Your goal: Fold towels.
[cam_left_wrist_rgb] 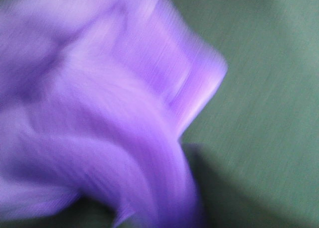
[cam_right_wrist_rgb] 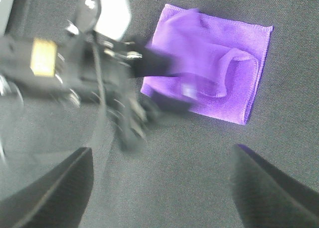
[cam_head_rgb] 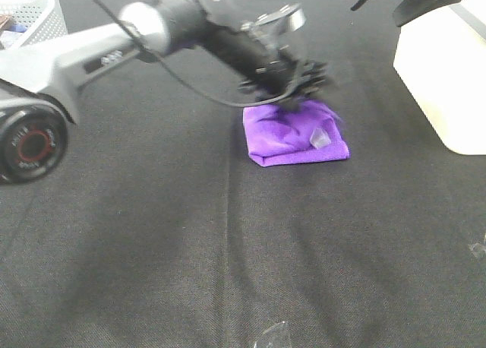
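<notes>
Step in hand, as judged: a further fold of the towel (cam_head_rgb: pixel 296 139), already doubled into a small thick rectangle. Lying on the black tabletop (cam_head_rgb: pixel 152 249), right of centre in the high view, near a white box (cam_head_rgb: pixel 444 82) but apart from it.

Left claw (cam_head_rgb: pixel 298 90): reaching across to the towel's far edge, directly over the cloth. Blurred in every view; cannot tell how far open, nor whether gripping cloth.

Right claw (cam_right_wrist_rgb: pixel 160 158): raised well clear of the towel, fingers (cam_right_wrist_rgb: pixel 50 193) spread wide, holding nothing.

Next move, as judged: press the towel flat.

View differences:
- In the high view only: the whole reach of the left arm.
- In the right wrist view only: the towel's outline from above, with a loose rounded fold on top.
- In the left wrist view: nothing but smeared purple cloth close to the lens, a patch of tabletop and dark, blurred fingers at the bottom edge.
</notes>
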Action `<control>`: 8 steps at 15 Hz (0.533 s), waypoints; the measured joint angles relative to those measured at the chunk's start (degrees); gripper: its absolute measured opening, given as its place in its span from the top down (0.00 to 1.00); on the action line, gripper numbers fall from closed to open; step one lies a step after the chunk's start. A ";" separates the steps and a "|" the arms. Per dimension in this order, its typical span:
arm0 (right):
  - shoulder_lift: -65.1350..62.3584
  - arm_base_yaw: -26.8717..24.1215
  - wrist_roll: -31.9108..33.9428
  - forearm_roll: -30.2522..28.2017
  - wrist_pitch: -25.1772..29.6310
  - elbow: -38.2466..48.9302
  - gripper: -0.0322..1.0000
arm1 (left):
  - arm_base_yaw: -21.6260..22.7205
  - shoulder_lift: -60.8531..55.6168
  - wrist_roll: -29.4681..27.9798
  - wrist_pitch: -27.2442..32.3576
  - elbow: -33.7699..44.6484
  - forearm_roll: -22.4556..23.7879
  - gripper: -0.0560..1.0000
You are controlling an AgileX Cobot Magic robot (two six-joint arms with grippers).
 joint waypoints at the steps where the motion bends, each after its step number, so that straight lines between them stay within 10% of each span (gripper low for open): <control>1: -0.63 0.00 0.00 -0.23 0.00 0.00 0.27 | -1.32 0.00 3.84 -2.35 0.00 -2.98 0.25; 5: -3.84 0.00 0.00 -1.49 0.06 0.00 0.27 | -3.15 0.00 11.57 -3.67 0.00 -5.50 0.24; 8: -5.33 0.00 0.00 -3.32 0.06 0.00 0.27 | -1.09 -2.29 10.31 1.43 0.00 3.72 0.24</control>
